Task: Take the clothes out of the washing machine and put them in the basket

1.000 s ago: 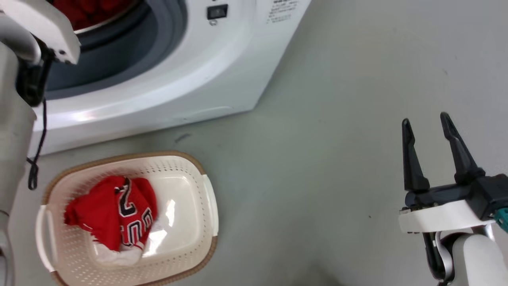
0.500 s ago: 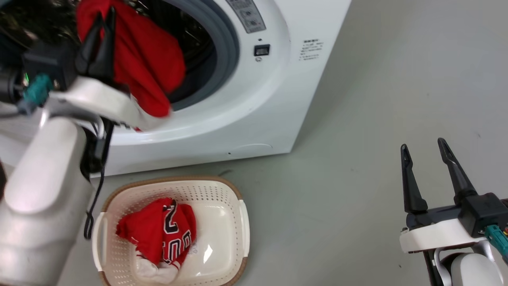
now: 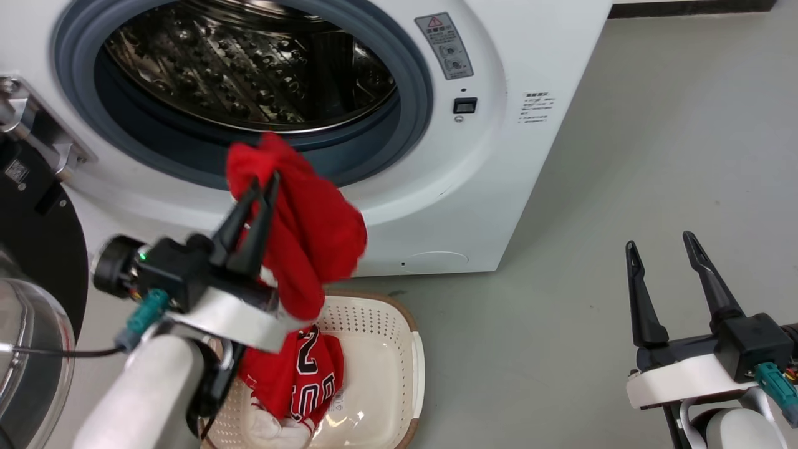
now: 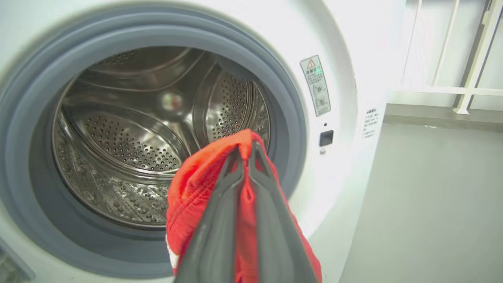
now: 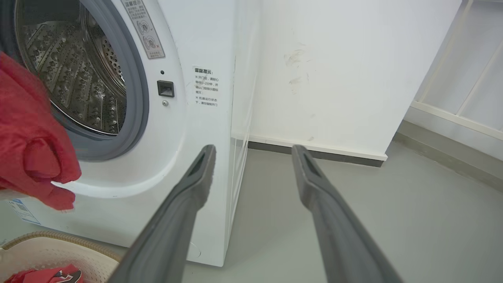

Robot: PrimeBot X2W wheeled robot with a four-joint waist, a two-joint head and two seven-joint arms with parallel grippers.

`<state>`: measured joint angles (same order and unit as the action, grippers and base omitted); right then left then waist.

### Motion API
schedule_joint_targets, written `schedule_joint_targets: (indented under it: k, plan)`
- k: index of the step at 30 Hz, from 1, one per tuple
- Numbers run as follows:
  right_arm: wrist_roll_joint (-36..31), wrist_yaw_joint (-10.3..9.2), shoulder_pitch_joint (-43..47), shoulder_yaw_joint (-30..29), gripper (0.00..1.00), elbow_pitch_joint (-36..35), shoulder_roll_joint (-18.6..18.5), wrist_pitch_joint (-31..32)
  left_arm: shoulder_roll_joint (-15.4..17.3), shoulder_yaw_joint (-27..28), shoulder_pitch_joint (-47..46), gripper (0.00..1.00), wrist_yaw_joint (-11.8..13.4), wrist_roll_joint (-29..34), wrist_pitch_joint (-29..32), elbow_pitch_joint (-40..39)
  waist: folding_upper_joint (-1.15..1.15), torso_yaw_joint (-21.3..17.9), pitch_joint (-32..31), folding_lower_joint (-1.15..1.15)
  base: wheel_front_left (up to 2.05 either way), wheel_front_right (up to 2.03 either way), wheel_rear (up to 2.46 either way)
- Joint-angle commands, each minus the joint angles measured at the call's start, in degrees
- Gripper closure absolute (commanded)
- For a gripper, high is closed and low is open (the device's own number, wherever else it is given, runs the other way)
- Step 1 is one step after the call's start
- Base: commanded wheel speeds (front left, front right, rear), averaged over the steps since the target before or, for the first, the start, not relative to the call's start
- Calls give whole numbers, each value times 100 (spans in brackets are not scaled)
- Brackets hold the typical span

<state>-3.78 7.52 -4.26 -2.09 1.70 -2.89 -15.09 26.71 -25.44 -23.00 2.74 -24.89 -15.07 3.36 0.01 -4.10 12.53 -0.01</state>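
Nearest, at the lower right of the frame, the right fingers (image 3: 640,293) are standing apart, holding nothing, well away from the work. Left of centre, the left fingers (image 3: 272,187) are clamping a red jersey (image 3: 312,237), which is hanging lengthwise toward the laundry basket (image 3: 408,324) directly below, where another red jersey (image 3: 299,380) is lying. Beyond, the washing machine (image 3: 499,156) is showing a bare steel drum (image 3: 249,68); a release looks due next.

Right half of basket (image 3: 416,368) free beside 1 red garment (image 3: 299,380)
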Motion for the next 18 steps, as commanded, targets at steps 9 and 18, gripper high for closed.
schedule_joint_targets:
  k: [9, 18]
  plan:
    - [-78, -6, -204, 13, 0, -41, 2, -12, -91, -609, 343, 100, -414, 49, 153, 528, -1, 80, 382, 1, 0, 0, 0]
    - [-47, -6, -434, 35, 0, -72, 3, -12, -420, -1188, 44, 100, -742, 104, 456, 1642, -1, -150, 1035, 1, 0, 0, 0]
